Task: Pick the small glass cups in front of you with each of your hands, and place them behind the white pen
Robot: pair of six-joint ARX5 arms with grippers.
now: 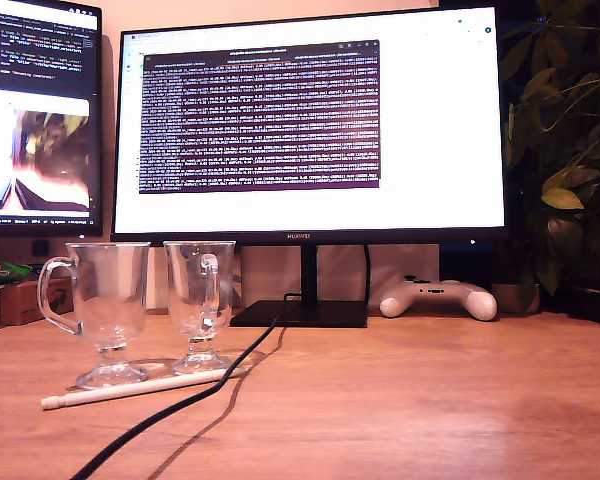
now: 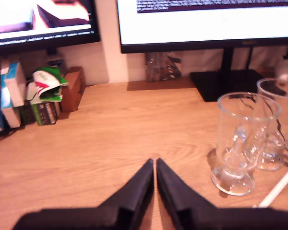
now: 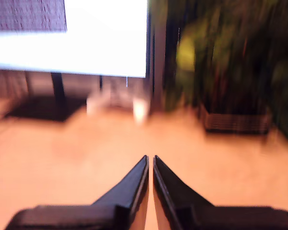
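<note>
Both hands, first (image 2: 155,163) and second (image 3: 150,159), are pressed together, empty; second wrist view blurred, neither arm visible in exterior view

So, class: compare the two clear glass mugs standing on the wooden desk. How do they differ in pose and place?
In the exterior view, the first clear glass mug has its loop handle out to the view's left; the second clear glass mug has its handle turned toward the camera. The first mug's foot looks nearer the camera than the second's. Both stand upright, empty, behind the white pen, matching in shape.

Two glass cups (image 1: 95,305) (image 1: 200,300) behind white pen (image 1: 140,388)
</note>
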